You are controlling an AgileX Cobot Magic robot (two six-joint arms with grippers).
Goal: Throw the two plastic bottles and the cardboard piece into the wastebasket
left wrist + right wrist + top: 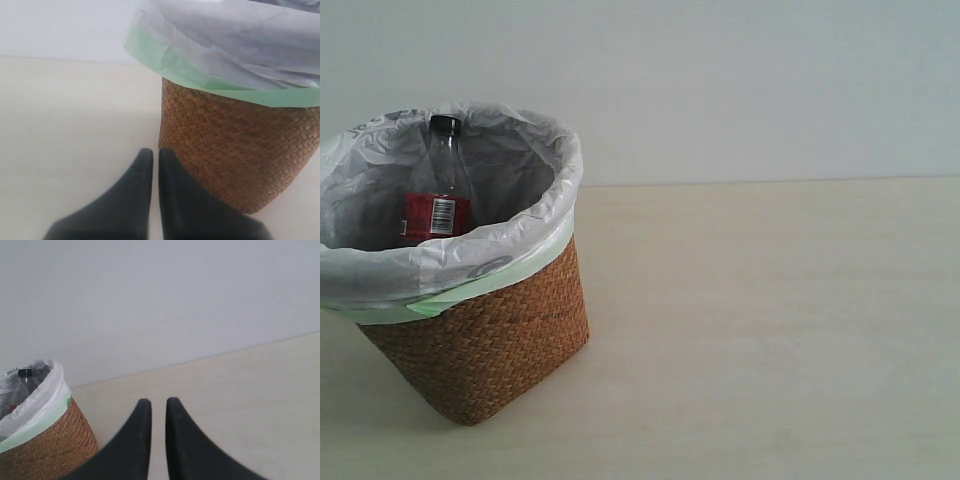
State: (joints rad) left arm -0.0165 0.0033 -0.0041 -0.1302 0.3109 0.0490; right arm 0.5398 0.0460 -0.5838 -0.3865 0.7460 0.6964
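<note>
The wastebasket (490, 340) stands at the left of the exterior view, brown wicker lined with a white, green-edged bag. Upright inside it is the slim bottle (440, 190) with black cap and red label. The green-capped bottle and the cardboard piece are out of view. Neither gripper shows in the exterior view. In the left wrist view my left gripper (151, 152) is shut and empty, well above the table beside the wastebasket (240, 150) wall. My right gripper (158, 402) is shut on nothing, apart from the wastebasket (50, 445), where the bottle's cap (25, 373) peeks out.
A pale wooden table (770, 330) stretches to the right of the basket, with a plain white wall (740, 80) behind it. No other objects show on it.
</note>
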